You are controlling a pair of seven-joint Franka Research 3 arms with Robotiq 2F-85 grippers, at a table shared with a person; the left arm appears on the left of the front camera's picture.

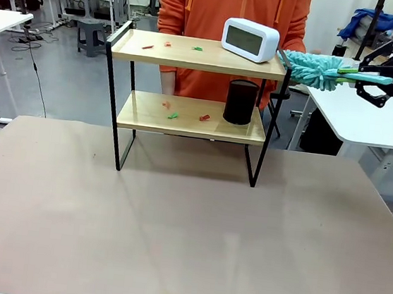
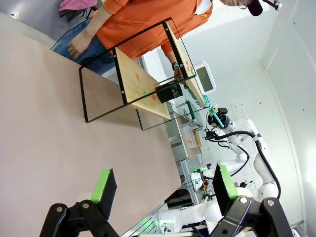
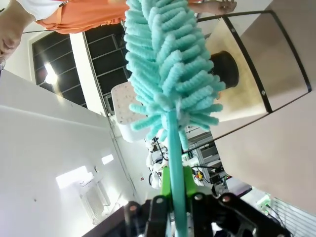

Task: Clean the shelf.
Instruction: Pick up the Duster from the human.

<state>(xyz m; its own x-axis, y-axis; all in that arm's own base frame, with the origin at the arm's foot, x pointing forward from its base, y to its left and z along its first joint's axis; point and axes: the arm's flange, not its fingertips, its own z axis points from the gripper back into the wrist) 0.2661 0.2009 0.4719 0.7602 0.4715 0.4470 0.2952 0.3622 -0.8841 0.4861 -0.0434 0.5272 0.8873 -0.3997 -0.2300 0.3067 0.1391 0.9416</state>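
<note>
Shelf (image 1: 192, 63) of two pale boards in a black frame stood far across our desk (image 1: 174, 222), scraps (image 1: 172, 114) on both tiers, clock (image 1: 250, 39) above, black cylinder (image 1: 241, 101) below; right gripper (image 1: 369, 76) clamped a teal duster (image 1: 312, 68), left gripper (image 2: 163, 182) gaped empty.

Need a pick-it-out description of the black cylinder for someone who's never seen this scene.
Find the two-tier wooden shelf at the far side of the brown table. On its lower board, near the right end, stands the black cylinder. Its neighbours there are small red and green scraps lying flat; the white clock sits on the top board.
</note>
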